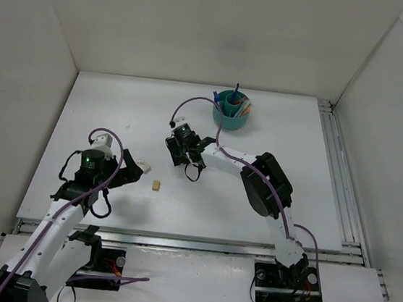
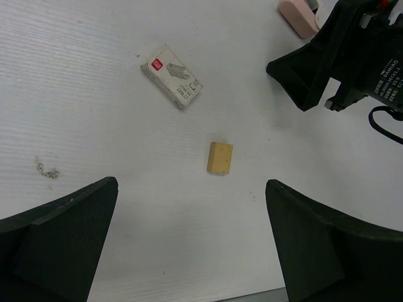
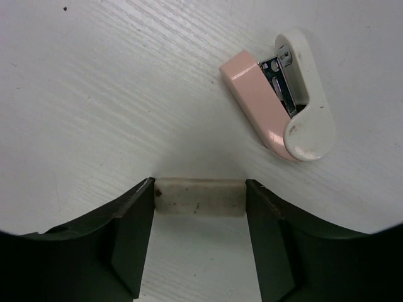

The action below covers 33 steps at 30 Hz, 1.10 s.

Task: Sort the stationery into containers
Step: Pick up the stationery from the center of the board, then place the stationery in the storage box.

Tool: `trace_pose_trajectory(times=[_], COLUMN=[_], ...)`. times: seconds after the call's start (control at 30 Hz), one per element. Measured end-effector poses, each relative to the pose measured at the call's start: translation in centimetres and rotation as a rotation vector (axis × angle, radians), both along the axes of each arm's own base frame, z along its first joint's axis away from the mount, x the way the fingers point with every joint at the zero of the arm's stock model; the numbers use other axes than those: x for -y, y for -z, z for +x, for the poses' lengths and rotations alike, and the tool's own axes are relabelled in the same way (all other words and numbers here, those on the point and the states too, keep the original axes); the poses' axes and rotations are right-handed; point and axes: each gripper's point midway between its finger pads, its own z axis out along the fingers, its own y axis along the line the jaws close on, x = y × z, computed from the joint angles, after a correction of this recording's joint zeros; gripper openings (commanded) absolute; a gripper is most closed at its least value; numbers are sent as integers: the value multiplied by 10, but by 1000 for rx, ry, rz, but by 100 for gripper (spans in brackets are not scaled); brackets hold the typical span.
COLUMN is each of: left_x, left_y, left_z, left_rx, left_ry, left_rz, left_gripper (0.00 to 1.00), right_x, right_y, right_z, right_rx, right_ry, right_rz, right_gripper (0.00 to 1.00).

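- Between the right gripper's [image 3: 199,200] jaws sat a white eraser [image 3: 189,195], pinched tight for carrying to the teal cup [image 1: 230,122] beyond it.
- Over the tan eraser [image 2: 220,157] the left gripper [image 2: 191,187] hung open, seemingly lined up to grab it.

Left gripper [image 2: 191,186] gapes wide; right gripper [image 3: 199,184], reached forward, pinches a white eraser [image 3: 189,200].

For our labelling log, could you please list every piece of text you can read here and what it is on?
Small white box: red logo and dark print, too small to read.
Right hand: white lettering on its housing in the left wrist view, too blurred to read.
Nothing else shows text.
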Motion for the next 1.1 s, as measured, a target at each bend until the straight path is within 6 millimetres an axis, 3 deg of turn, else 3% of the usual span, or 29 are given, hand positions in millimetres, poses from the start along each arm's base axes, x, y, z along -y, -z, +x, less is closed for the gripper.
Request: trace_pose_trajectory(times=[0.03,0.13,0.4,0.57,0.7,0.9,1.0,1.1], left_x=[0,0,0,-2,-2,-3,-2,-1], left_y=[0,-2,-5,-7,-17,-33,-37,-38], left_z=[0,0,-1,0,7,24,36,47], left_rx=[0,7,20,26,46,71,77,71], left_ry=[0,-1,2,1,6,12,20,28], left_rz=[0,0,2,13,25,49,59,69], left_gripper=[100,100,100,100,100,100,100,100], right_x=[0,0,17,23,40,93,111,115], right_y=[0,-3,-14,-64,-122,-207,-237,-247], right_z=[1,3,-9,6,53,135,170,198], right_rx=[2,12,9,84,195,412,518,586], right_ry=[5,21,22,-7,5,55,69,59], right_rz=[2,8,-24,24,94,95,76,44], right_gripper=[41,28,29,29,28,29,30,33])
